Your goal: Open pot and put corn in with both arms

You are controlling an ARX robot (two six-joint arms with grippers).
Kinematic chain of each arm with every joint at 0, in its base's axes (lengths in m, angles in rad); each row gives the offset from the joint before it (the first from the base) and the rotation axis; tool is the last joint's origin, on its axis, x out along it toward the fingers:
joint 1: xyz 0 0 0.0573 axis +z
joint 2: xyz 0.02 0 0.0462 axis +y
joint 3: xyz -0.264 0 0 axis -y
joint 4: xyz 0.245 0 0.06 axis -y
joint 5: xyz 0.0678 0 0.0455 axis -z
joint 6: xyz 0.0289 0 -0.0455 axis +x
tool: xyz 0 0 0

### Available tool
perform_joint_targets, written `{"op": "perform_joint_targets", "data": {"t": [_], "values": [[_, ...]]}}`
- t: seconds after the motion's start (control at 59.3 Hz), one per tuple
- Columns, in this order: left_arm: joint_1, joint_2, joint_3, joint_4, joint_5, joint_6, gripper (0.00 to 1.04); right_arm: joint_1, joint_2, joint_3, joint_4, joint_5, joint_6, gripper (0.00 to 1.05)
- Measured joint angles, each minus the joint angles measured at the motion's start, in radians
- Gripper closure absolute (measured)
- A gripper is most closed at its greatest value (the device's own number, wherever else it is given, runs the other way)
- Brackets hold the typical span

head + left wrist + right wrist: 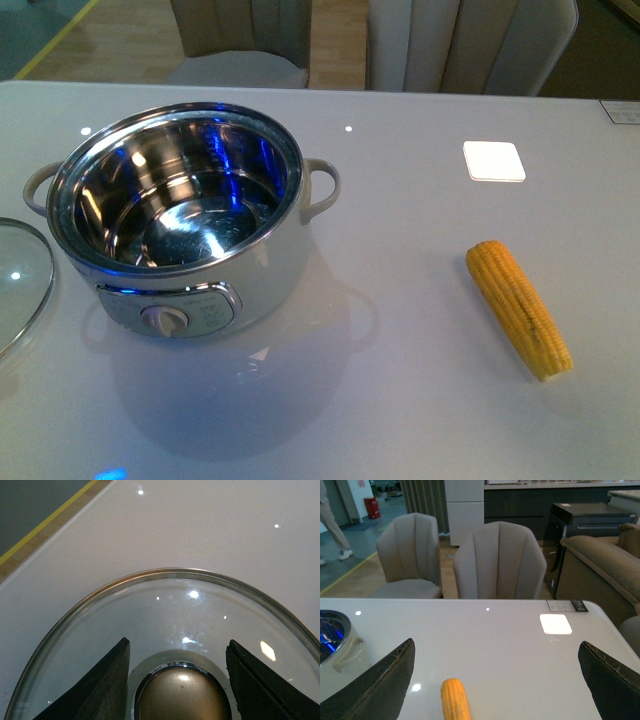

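The left gripper's (pixel 177 645) fingers (pixel 100 690) stand spread on either side of the lid's (pixel 190 595) knob (pixel 180 695), close to it but, as far as the wrist view shows, not pinching it. The glass lid lies flat on the table (pixel 400 200) just left of the pot (pixel 180 220), so the pot is open, with its steel bowl empty.

The right gripper's (pixel 496 644) fingers (pixel 380 680) are spread wide and hold nothing. It hangs above the table on the pot's right side, and one end of the corn (pixel 455 700) shows below the gap between them. The corn lies flat on the table, well apart from the pot on its right and touching nothing else.

The main risk is probably the pinch on the corn. The cob is round and tapered, so fingers closing off-centre or near one end could roll it away from the pot or let it tip out during the carry. It also looks about as long as the bowl is wide, so a level release might leave it bridging the rim rather than inside.

The left gripper poses a smaller risk. If it draws off sideways rather than upward, a finger could catch the knob and push the lid against the pot.
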Motion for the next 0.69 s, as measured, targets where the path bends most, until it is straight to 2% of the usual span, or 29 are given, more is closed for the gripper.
{"op": "perform_joint_targets", "data": {"t": [0.405, 0.692], "values": [[0.003, -0.014, -0.030, 0.006, 0.011, -0.018, 0.39, 0.000, 0.000, 0.000, 0.000, 0.000, 0.000, 0.09], [0.009, -0.293, -0.149, -0.023, 0.031, -0.039, 0.28, 0.000, 0.000, 0.000, 0.000, 0.000, 0.000, 0.09]]}}
